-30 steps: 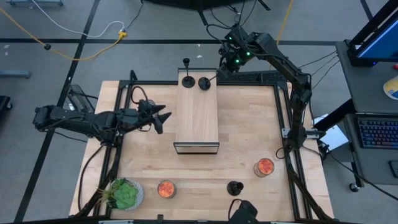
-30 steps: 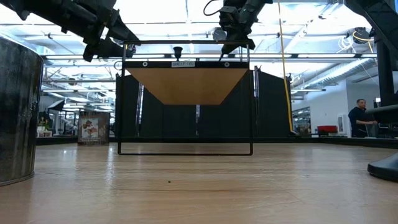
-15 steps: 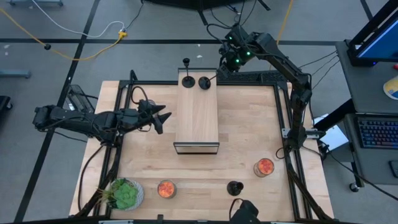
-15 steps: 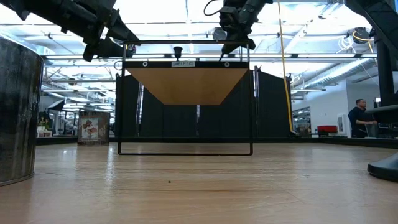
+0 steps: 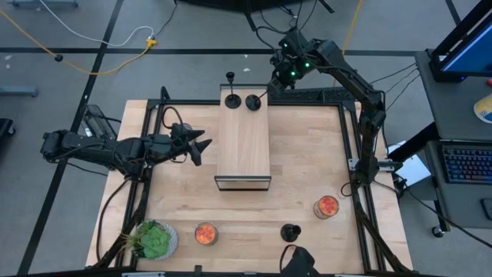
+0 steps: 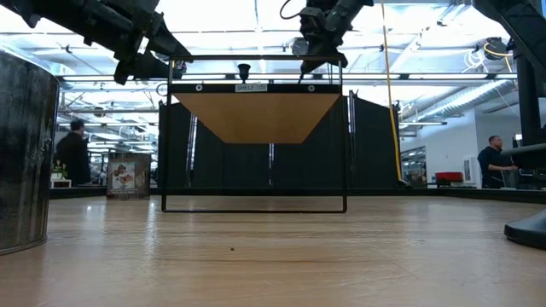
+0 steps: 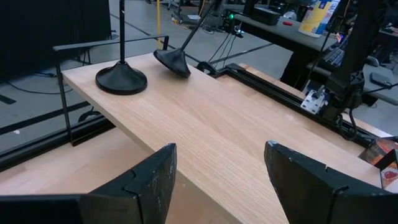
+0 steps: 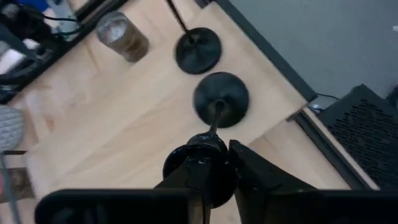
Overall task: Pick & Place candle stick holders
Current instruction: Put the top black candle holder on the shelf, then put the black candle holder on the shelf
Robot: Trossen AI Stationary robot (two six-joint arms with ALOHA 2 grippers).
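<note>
Two black candle stick holders are on the far end of the raised wooden shelf (image 5: 243, 142). One (image 5: 231, 98) stands upright on its round base. The other (image 5: 254, 101) leans toward the table's far right, and my right gripper (image 8: 214, 163) is shut on its top end, above the shelf's far right corner. A squat black holder (image 5: 290, 231) sits on the table near the front edge. My left gripper (image 5: 201, 144) hovers open just left of the shelf with nothing between its fingers (image 7: 221, 180). My right gripper holds the leaning holder by the small cup (image 8: 200, 153) at the top of its stem, between its two fingers. The fingers slant down from the far right. The holder is tilted, with the edge of its base (image 7: 174, 62) on the shelf top.
A potted plant (image 5: 154, 240) and two orange jar candles (image 5: 205, 234) (image 5: 326, 206) stand near the table's front. A metal can (image 6: 21, 153) rises at the low view's left. Black rails (image 5: 350, 146) frame the table. People are in the room behind.
Neither arm has visibly moved, and the leaning holder stays tilted on the shelf. A person has walked into the room behind the table, at the low view's left.
</note>
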